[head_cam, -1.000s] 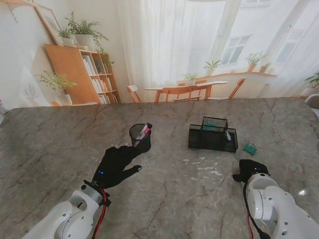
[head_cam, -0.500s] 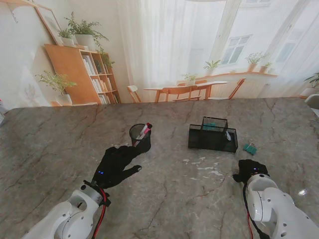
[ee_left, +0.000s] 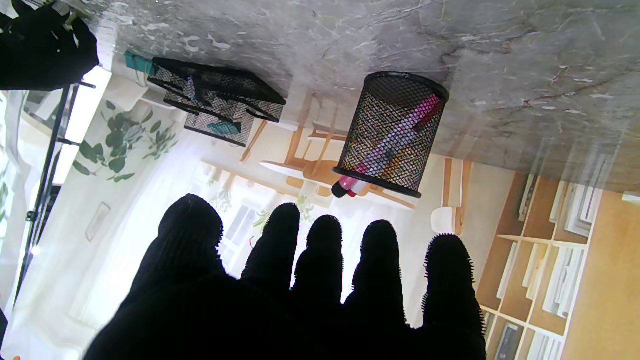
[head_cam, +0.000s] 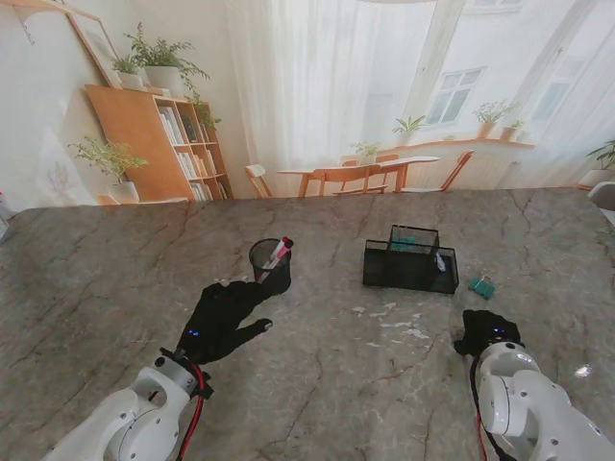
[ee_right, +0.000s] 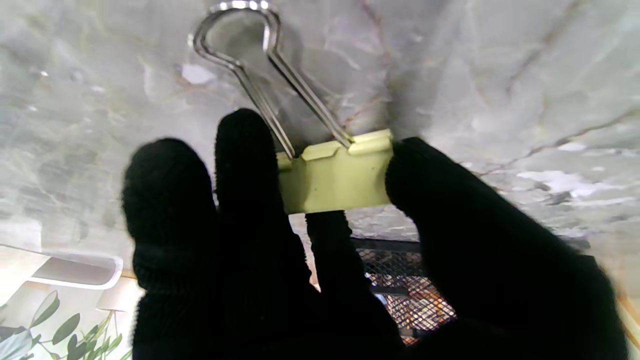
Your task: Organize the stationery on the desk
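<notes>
On the grey marble-patterned tabletop (head_cam: 336,384), the right hand (head_cam: 483,331) pinches a pale yellow binder clip (ee_right: 335,177) by its body, presumably bound for the black mesh desk organiser (head_cam: 410,261) nearby. The left hand (head_cam: 223,317) hovers empty, fingers spread, beside the black mesh pen cup (head_cam: 271,265).

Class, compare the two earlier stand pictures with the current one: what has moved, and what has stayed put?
The right hand has drifted slightly to the right and nearer to me; it grips a yellow binder clip. The left hand stayed open beside the mesh pen cup. The pink marker, black mesh organizer and teal clip did not visibly move.
</notes>
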Robot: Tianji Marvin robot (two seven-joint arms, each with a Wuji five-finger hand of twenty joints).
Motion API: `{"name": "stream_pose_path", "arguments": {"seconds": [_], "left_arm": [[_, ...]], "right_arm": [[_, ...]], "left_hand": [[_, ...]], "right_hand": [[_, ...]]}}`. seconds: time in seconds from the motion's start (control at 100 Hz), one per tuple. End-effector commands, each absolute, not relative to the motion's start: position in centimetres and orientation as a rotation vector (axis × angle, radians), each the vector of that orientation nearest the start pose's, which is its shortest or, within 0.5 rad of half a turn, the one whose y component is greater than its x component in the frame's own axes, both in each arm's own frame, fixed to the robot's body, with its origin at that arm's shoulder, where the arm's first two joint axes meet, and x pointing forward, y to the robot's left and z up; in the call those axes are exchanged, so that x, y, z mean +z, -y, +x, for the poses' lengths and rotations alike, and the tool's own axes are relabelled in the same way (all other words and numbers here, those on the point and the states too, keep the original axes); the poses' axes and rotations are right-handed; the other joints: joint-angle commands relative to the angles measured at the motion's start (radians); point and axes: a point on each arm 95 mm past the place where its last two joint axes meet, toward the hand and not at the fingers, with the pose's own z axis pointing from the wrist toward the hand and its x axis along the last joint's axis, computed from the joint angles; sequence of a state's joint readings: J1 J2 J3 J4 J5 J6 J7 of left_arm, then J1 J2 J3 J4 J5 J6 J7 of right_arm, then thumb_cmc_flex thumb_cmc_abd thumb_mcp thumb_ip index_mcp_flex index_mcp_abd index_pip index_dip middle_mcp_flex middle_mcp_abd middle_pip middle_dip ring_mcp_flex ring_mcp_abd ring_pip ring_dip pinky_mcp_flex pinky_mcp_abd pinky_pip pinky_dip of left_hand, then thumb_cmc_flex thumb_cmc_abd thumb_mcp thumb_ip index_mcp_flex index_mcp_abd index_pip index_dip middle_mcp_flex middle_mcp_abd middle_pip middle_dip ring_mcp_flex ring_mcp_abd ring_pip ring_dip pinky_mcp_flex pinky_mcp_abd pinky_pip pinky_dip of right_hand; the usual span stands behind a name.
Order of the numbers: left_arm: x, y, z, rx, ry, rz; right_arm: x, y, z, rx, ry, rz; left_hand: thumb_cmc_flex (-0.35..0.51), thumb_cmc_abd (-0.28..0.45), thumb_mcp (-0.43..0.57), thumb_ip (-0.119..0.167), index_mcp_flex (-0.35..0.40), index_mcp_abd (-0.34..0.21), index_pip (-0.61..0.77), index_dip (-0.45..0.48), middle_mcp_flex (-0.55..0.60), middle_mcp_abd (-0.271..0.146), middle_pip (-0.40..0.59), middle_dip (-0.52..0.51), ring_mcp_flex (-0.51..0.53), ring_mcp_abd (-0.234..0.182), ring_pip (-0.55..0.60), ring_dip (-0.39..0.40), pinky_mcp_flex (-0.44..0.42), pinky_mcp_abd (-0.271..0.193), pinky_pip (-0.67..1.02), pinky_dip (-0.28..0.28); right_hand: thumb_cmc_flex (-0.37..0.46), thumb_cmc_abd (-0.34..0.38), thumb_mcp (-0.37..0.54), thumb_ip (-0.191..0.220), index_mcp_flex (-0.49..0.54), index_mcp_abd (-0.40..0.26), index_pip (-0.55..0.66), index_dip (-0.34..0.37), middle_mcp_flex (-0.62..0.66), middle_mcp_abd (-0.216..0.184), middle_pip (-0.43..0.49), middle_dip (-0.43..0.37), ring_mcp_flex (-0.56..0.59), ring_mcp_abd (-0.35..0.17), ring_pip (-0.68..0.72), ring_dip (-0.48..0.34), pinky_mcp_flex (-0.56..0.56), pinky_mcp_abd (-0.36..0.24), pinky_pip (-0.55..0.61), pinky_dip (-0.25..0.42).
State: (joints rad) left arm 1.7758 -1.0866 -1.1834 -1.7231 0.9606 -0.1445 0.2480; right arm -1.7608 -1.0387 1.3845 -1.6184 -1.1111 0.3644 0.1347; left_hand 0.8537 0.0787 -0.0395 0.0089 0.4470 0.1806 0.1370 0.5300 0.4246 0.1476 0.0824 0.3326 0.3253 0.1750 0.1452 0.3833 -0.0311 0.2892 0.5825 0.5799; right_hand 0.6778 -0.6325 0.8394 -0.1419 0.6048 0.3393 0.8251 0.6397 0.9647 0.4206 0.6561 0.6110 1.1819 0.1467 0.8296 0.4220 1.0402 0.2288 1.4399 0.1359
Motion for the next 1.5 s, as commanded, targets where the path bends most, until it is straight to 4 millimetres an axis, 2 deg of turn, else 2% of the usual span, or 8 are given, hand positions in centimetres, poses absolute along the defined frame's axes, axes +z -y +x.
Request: {"name": "stream_pose_path", "arguments": {"seconds": [0.0, 0.64, 0.94, 1.18, 1.49], "left_arm": [[-33.8, 3.8, 32.3, -1.794, -1.442, -1.152], [-33.7, 3.7, 32.2, -1.798, -1.434, -1.148], [-33.7, 3.7, 32.2, -1.800, -1.434, -1.148], [-33.7, 3.6, 32.2, -1.796, -1.429, -1.150], [-33.6, 3.3, 32.2, -1.790, -1.418, -1.152]], "right_arm": [[-39.0, 11.1, 34.1, 0.788, -1.397, 1.537], [-36.2, 10.6, 34.7, 0.895, -1.199, 1.575], [-33.3, 9.9, 35.5, 0.989, -1.099, 1.576], [-30.0, 9.2, 37.2, 1.072, -1.022, 1.572], [-25.9, 7.2, 41.1, 1.169, -0.940, 1.583]], "left_hand": [[0.025, 0.058, -0.012, -0.071, 0.008, 0.006, 0.008, 0.011, 0.005, 0.003, 0.002, 0.026, 0.009, -0.010, 0.008, 0.007, 0.000, -0.019, 0.001, 0.000], [0.025, 0.059, -0.012, -0.071, 0.008, 0.007, 0.008, 0.011, 0.006, 0.005, 0.002, 0.026, 0.010, -0.009, 0.009, 0.007, 0.000, -0.020, 0.000, 0.000], [0.025, 0.059, -0.011, -0.070, 0.009, 0.007, 0.009, 0.011, 0.005, 0.004, 0.002, 0.026, 0.010, -0.010, 0.008, 0.007, -0.001, -0.021, 0.000, 0.000], [0.024, 0.059, -0.012, -0.071, 0.008, 0.007, 0.008, 0.010, 0.006, 0.003, 0.002, 0.026, 0.011, -0.010, 0.009, 0.007, 0.000, -0.021, 0.000, 0.000], [0.024, 0.059, -0.012, -0.071, 0.010, 0.007, 0.009, 0.011, 0.006, 0.005, 0.002, 0.026, 0.009, -0.010, 0.008, 0.007, 0.000, -0.022, -0.001, 0.000]], "right_hand": [[0.226, -0.088, 0.112, 0.018, 0.039, -0.041, 0.080, -0.006, 0.080, -0.184, 0.095, 0.019, 0.021, -0.014, 0.009, -0.007, 0.031, -0.073, 0.050, -0.014], [0.241, -0.101, 0.116, 0.012, 0.060, -0.056, 0.100, -0.019, 0.093, -0.183, 0.095, 0.030, 0.030, -0.010, 0.027, 0.007, 0.035, -0.071, 0.071, -0.008], [0.246, -0.107, 0.118, 0.010, 0.065, -0.053, 0.103, -0.023, 0.098, -0.177, 0.093, 0.033, 0.031, -0.005, 0.035, 0.012, 0.036, -0.066, 0.078, -0.005], [0.249, -0.107, 0.117, 0.008, 0.067, -0.052, 0.103, -0.023, 0.099, -0.175, 0.091, 0.035, 0.032, -0.005, 0.039, 0.013, 0.037, -0.066, 0.081, -0.003], [0.249, -0.099, 0.114, 0.006, 0.062, -0.058, 0.103, -0.022, 0.093, -0.182, 0.089, 0.040, 0.028, -0.008, 0.039, 0.014, 0.035, -0.074, 0.078, -0.004]]}}
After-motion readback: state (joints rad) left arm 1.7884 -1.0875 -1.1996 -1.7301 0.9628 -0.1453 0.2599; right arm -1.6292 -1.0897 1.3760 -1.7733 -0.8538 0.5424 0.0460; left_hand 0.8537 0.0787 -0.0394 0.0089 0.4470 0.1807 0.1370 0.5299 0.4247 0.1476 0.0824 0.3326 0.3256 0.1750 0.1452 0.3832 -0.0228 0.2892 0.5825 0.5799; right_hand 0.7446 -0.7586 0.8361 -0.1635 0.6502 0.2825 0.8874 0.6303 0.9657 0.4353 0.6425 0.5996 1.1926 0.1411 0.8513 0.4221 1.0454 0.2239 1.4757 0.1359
